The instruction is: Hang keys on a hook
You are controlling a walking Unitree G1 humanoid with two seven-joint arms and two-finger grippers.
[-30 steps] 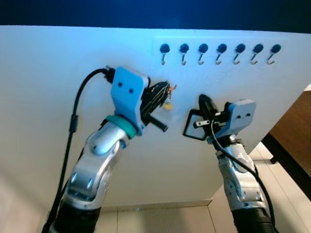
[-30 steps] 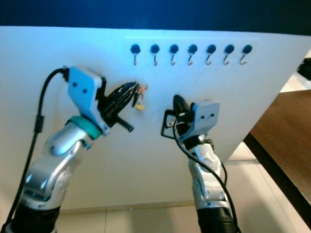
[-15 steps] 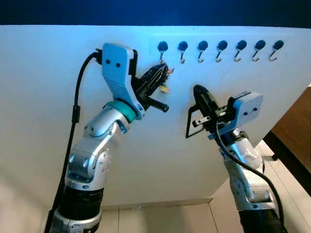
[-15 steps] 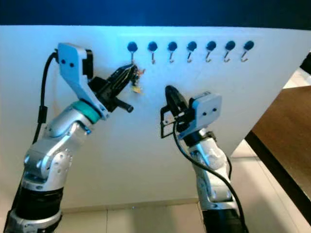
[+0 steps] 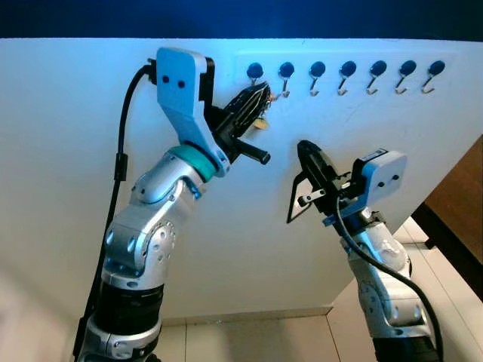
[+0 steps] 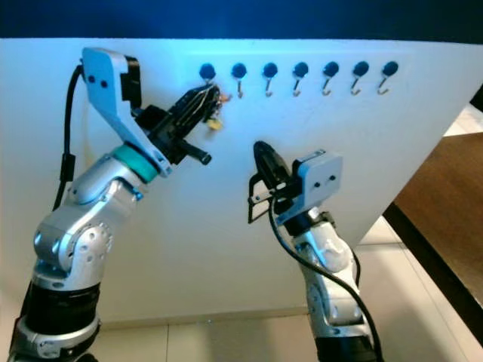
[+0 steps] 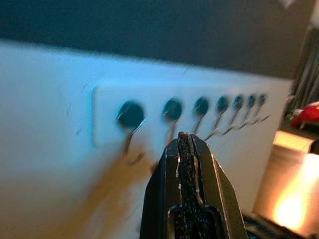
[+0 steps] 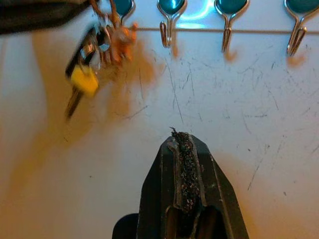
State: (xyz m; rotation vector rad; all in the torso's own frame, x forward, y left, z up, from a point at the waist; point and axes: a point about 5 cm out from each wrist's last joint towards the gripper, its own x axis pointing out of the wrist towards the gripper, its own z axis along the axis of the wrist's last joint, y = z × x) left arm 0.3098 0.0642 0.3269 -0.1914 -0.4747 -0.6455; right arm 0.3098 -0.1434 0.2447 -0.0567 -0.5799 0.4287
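As held, keys [image 8: 92,74] dangling below leftmost hook [image 5: 255,73].

Two silver arms are fitted with pale blue wrist housings and black cables. A teal collar is seen on the left arm [image 5: 147,234]. Black jaws are carried by each.

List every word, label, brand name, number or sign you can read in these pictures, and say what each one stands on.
None: no readable text shows anywhere.
The white wall panel and the row of hooks carry no writing.
The blue housings of the left gripper and the right gripper bear no legible marking.
The keys have a yellow tag, blurred, with no print to make out.
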